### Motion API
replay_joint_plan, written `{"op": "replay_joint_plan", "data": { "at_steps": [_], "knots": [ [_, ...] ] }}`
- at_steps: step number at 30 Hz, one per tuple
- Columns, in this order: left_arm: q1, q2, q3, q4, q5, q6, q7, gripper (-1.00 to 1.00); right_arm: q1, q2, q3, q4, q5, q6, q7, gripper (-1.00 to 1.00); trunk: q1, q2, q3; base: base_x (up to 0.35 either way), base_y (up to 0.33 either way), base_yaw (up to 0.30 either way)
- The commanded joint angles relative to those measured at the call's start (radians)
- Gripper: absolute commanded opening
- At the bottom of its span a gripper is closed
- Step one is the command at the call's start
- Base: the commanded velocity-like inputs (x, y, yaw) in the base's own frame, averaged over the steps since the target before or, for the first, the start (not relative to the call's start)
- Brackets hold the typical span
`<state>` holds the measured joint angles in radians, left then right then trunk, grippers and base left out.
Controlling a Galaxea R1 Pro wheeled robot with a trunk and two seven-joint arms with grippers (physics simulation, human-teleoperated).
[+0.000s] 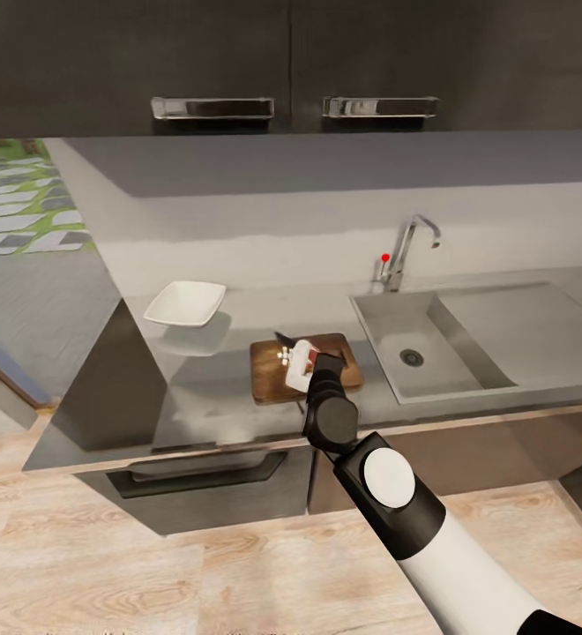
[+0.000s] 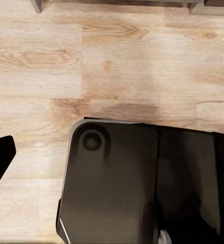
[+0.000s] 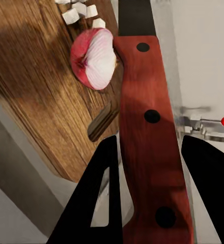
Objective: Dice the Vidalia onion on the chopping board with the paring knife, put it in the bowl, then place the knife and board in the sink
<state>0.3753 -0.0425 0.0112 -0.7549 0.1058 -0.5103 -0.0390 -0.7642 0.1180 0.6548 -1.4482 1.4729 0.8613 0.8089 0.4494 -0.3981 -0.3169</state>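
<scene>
Right gripper (image 3: 147, 168): clamped on the paring knife (image 3: 147, 127), over the chopping board (image 3: 35, 86)
Onion (image 3: 94, 58): cut half on the board, white dice (image 3: 81, 10) beside
Bowl (image 1: 185, 302): on countertop (image 1: 238, 388), left of board
Sink (image 1: 414, 348): right of board
Left gripper: cannot tell

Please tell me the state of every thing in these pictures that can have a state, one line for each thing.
Vidalia onion: partly diced, a cut piece and a few white cubes on the board.
Paring knife: held over the board.
Right end effector: shut on the paring knife.
Chopping board: flat on the countertop.
Bowl: upright, empty.
Sink: empty, no water running.
Left end effector: cannot tell.
</scene>
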Motion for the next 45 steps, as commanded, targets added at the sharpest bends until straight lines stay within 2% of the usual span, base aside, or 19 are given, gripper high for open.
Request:
{"op": "replay_joint_plan", "data": {
  "at_steps": [1,12,21,36,45],
  "knots": [
    [0.0,0.0,0.001,-0.001,0.008,0.0,-0.004,1.0,-0.001,0.0,0.002,0.0,0.01,0.002,0.01,-1.0,0.001,-0.002,-0.003,0.006,0.009,0.154],
    [0.0,-0.002,0.001,-0.001,0.007,0.001,-0.005,1.0,-0.001,-0.004,0.0,0.0,0.01,0.002,0.01,-1.0,0.001,-0.002,-0.015,0.001,-0.119,0.111],
    [0.0,-0.001,0.001,-0.001,0.006,0.0,-0.005,1.0,-0.001,0.0,-0.005,-0.001,0.008,0.002,0.006,-1.0,0.001,-0.002,-0.011,0.0,-0.106,-0.122],
    [0.0,-0.001,0.001,-0.001,0.006,0.0,-0.004,1.0,-0.001,0.0,-0.008,-0.002,0.006,0.007,0.003,-1.0,0.001,-0.002,-0.01,0.0,-0.001,-0.007],
    [0.0,0.0,0.001,-0.001,0.006,0.0,-0.004,1.0,-0.001,-0.003,-0.009,-0.001,0.004,0.007,0.003,-1.0,0.001,-0.002,-0.021,0.0,0.0,0.0]
  ]
}}
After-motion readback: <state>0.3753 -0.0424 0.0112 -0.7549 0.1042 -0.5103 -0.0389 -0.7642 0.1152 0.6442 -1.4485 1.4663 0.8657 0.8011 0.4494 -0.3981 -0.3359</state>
